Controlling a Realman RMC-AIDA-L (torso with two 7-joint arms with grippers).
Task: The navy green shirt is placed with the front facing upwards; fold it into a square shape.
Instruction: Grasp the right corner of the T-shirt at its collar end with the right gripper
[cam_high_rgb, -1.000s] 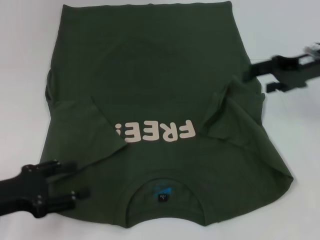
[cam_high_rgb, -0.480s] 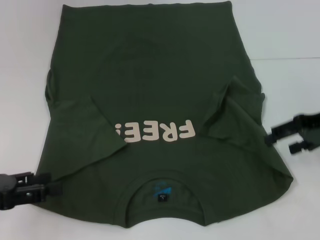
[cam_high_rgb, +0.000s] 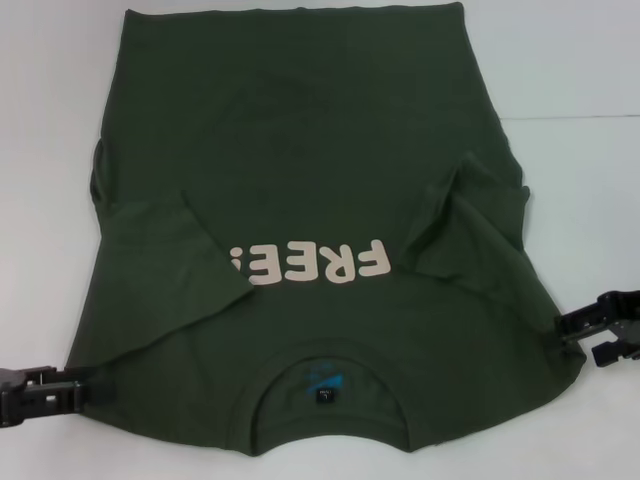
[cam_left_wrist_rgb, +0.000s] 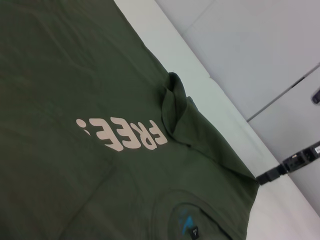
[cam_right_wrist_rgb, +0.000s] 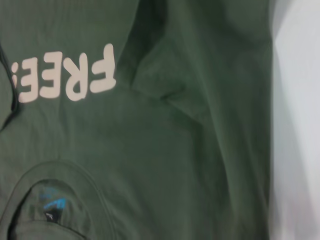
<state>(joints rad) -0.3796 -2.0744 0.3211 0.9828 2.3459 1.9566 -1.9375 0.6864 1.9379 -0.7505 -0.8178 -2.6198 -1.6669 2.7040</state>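
Our left claw (cam_high_rgb: 75, 378) and right claw (cam_high_rgb: 568, 325), both spread and empty, sat at the shirt's (cam_high_rgb: 300, 170) two shoulder corners nearest us, seemingly ready to pinch them, while it lay flat on the white table (cam_high_rgb: 580, 60), sleeves folded in.

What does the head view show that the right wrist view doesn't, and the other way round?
Only the head view shows the whole navy green shirt on the white table, its hem at the far side, both sleeves folded inward, the left gripper at its near left corner and the right gripper at its near right corner. Only the right wrist view gives a close look at the creases beside the right sleeve fold. Both show the cream FREE! print and the collar label.
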